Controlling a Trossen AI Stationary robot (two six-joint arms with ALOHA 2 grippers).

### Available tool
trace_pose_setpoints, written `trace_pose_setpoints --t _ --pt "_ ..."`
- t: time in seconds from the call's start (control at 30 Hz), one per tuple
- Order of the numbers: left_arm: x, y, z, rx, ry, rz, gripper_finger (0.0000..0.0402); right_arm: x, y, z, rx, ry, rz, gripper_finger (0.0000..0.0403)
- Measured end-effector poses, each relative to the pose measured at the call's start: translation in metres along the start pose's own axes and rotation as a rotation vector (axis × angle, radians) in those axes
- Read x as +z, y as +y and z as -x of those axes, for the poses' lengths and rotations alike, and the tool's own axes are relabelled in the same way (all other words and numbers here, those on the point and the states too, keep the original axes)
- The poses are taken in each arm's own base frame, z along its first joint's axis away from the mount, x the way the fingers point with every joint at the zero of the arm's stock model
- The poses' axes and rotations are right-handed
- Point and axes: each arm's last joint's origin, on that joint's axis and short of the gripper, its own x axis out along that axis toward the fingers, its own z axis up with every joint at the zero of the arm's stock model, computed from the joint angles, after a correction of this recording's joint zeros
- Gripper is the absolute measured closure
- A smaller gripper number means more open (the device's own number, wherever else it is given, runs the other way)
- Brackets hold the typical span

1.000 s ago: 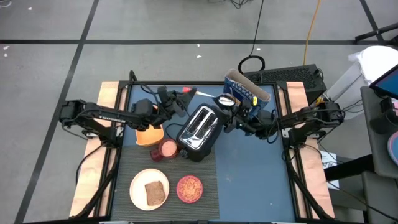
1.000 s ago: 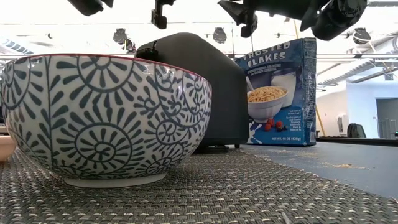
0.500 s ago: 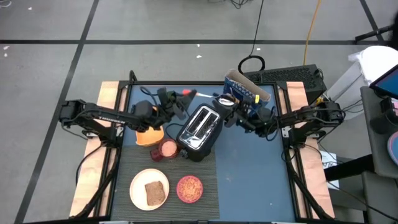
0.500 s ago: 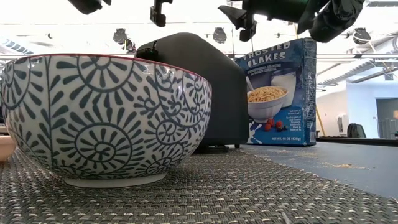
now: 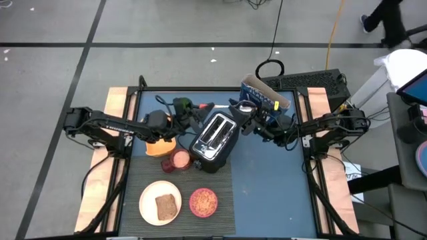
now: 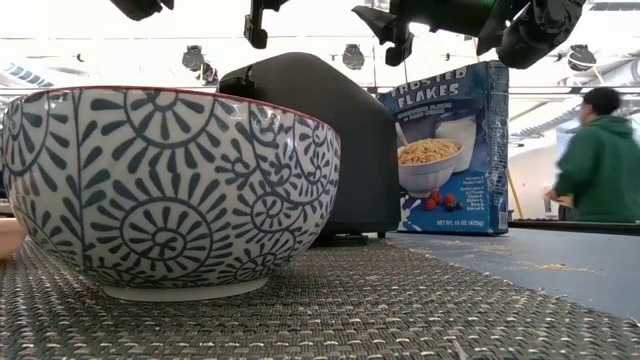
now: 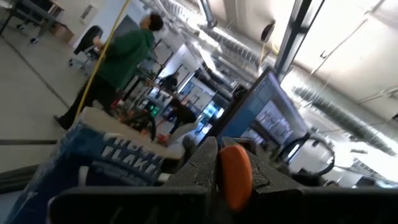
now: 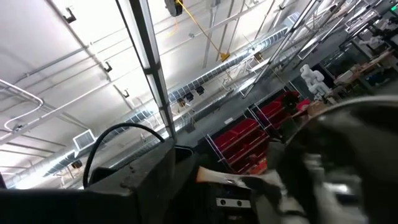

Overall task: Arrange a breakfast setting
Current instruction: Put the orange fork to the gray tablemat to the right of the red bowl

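The left gripper (image 5: 189,107) is seen above the tabletop's far edge, jaws clamped on the red-handled spoon (image 5: 203,105), held out to the right gripper. At the near edge, on the woven mat, the plate (image 5: 160,203) with toast (image 5: 167,206) is laid beside the cereal bowl (image 5: 203,203). The toaster (image 5: 213,140) is parked mid-tabletop. Over its far end the right gripper (image 5: 241,109) is held, jaws parted, nothing visibly gripped.
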Motion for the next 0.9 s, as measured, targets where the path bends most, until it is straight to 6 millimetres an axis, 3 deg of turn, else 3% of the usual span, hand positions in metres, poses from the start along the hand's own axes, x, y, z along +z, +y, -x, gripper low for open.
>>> trace_pose_setpoints --t 0.5,0.9 --pt "-0.004 0.0007 0.0006 0.006 0.04 -0.031 0.0382 -0.0003 -0.0015 -0.0002 -0.022 -0.003 0.0 0.0303" --pt "-0.0059 0.0008 0.001 0.007 0.058 -0.031 0.0382 -0.0009 -0.0014 -0.0002 -0.017 0.006 -0.011 0.0304"
